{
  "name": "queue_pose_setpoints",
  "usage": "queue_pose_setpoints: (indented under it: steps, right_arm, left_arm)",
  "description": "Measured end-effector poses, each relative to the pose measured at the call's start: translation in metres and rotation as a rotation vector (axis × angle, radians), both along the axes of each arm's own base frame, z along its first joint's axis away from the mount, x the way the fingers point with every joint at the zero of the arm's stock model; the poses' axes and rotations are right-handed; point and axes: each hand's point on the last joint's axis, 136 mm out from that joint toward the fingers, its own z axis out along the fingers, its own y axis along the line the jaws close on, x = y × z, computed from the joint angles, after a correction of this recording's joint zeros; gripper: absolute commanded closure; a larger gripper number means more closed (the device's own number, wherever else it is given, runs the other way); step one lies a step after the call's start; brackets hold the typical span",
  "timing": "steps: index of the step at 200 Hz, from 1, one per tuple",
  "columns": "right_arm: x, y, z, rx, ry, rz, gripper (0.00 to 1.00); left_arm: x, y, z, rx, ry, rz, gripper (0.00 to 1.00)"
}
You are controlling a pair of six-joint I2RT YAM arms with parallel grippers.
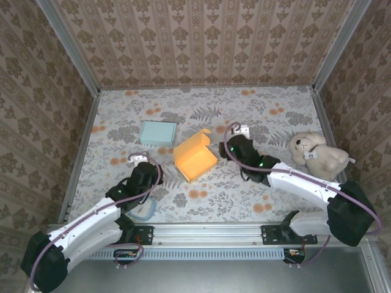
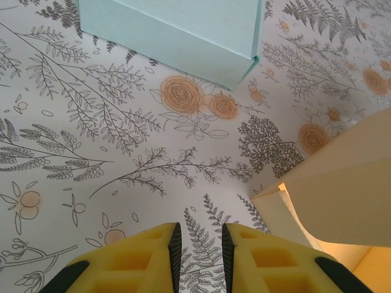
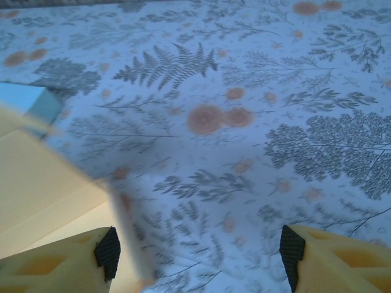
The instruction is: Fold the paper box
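Beside paper box (image 1: 194, 160), right claw (image 3: 197, 250) agape

The orange folded paper box (image 1: 194, 160) looks matt and smooth, like thin card. The pale teal flat box (image 1: 159, 132) has the same matt paper finish. The floral-printed surface (image 1: 244, 116) is dull, not shiny. The cream plush bear (image 1: 317, 154) at the right is fuzzy cloth. On the left tool (image 2: 198, 235), the yellow fingers (image 2: 140, 262) are matt plastic with black textured pads (image 2: 176, 250). The near silver rail (image 1: 208, 231) is ribbed metal.
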Motion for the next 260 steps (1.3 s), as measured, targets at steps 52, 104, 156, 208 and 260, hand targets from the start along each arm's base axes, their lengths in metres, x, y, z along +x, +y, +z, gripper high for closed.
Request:
queue_pose_setpoints:
  steps: [52, 104, 156, 208, 260]
  right_arm:
    - [0.026, 0.010, -0.014, -0.048, 0.030, 0.315, 0.47]
    - [0.030, 0.058, -0.038, -0.149, -0.059, 0.676, 0.56]
    - [0.035, 0.077, -0.038, -0.144, -0.142, 0.782, 0.60]
    - [0.042, 0.094, -0.036, -0.126, -0.177, 0.836, 0.70]
    - [0.039, 0.109, -0.041, -0.111, -0.168, 0.862, 0.94]
  left_arm:
    - [-0.004, -0.006, -0.014, 0.016, 0.057, -0.031, 0.73]
    - [-0.004, -0.006, -0.017, 0.025, 0.065, -0.031, 0.73]
    - [-0.004, -0.007, -0.016, 0.034, 0.060, -0.046, 0.73]
    - [-0.004, -0.008, -0.016, 0.034, 0.058, -0.049, 0.73]
    - [-0.005, -0.013, -0.015, 0.033, 0.060, -0.066, 0.73]
